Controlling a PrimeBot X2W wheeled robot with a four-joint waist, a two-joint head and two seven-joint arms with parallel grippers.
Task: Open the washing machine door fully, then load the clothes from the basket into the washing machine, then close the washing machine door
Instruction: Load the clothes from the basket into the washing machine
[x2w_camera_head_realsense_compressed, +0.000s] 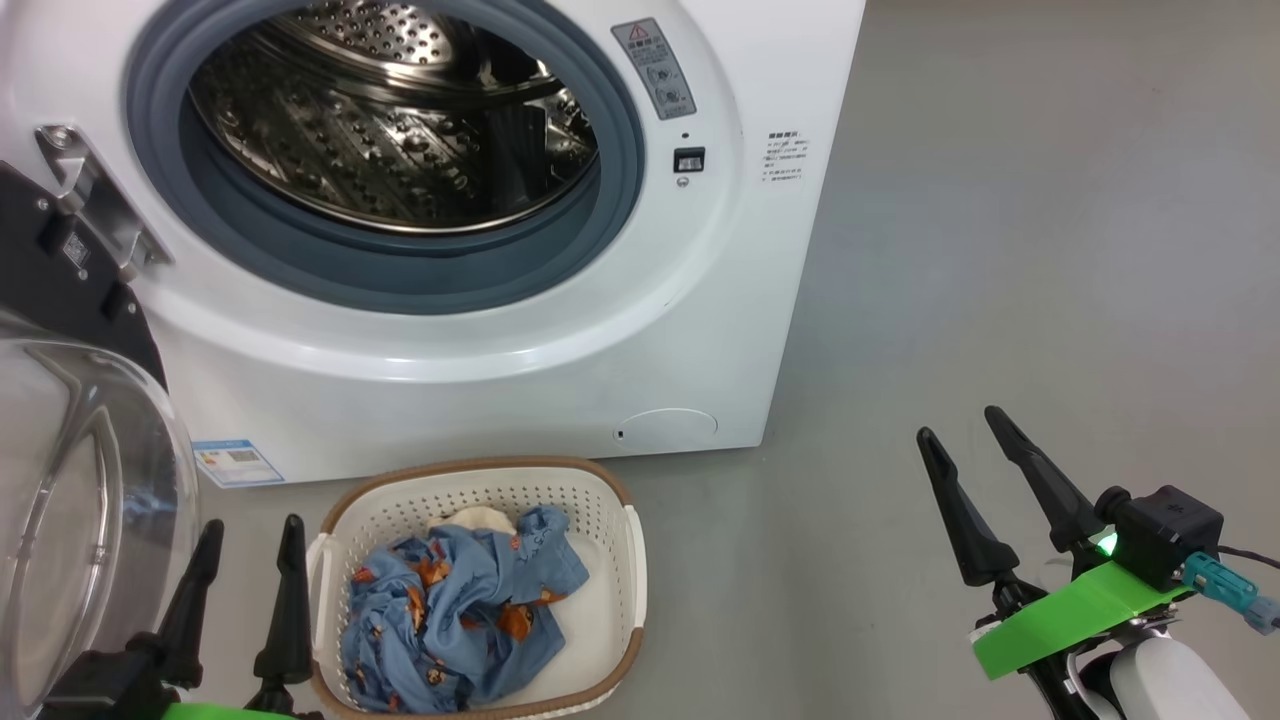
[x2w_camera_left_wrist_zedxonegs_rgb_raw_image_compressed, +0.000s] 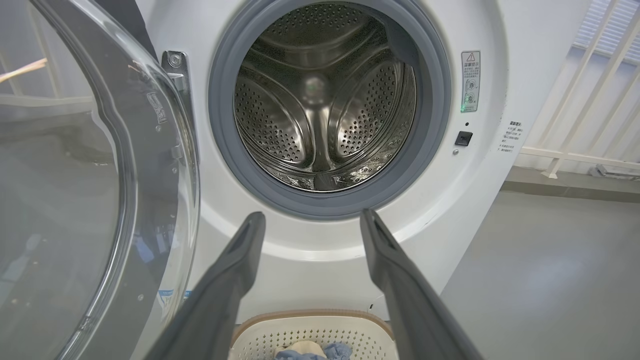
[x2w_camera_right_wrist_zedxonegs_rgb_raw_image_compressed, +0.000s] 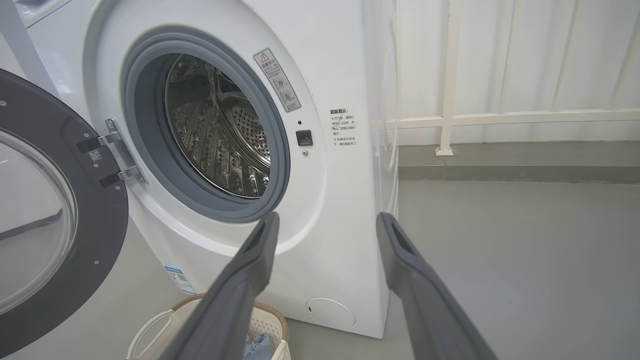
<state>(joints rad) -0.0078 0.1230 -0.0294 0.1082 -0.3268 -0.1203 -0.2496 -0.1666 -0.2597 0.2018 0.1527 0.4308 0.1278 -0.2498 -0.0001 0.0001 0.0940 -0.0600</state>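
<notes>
**Door open, clothes in the basket, both claws spread with nothing in them**

The washing machine (x2w_camera_head_realsense_compressed: 500, 380) is seen from the head view as a white box standing on a grey floor (x2w_camera_head_realsense_compressed: 1000, 250). Its washing machine door (x2w_camera_head_realsense_compressed: 80, 480) is swung out on the hinge (x2w_camera_head_realsense_compressed: 90, 190) at the left. The clear glass bowl bulges toward the camera and the black ring is visible behind it. The mouth is uncovered: the grey-blue gasket (x2w_camera_head_realsense_compressed: 400, 285) and the perforated steel drum (x2w_camera_head_realsense_compressed: 400, 130) are exposed.

The basket (x2w_camera_head_realsense_compressed: 600, 500) is set on the floor just in front of the machine, below the opening and to the left of the round white cap (x2w_camera_head_realsense_compressed: 665, 427). The clothes (x2w_camera_head_realsense_compressed: 450, 610) are heaped inside it, a crumpled light-blue bundle with orange-brown figures. A bit of cream-white cloth (x2w_camera_head_realsense_compressed: 480, 518) is tucked at the far side of the bundle.

The left gripper (x2w_camera_head_realsense_compressed: 253, 523) is held between the door glass and the basket's left handle. Its fingers are spread apart and nothing is gripped. In its wrist view the fingers are pointed at the machine's front below the gasket.

The right gripper (x2w_camera_head_realsense_compressed: 958, 421) is held well apart to the right, over bare floor. Its fingers are likewise parted and nothing is held.
</notes>
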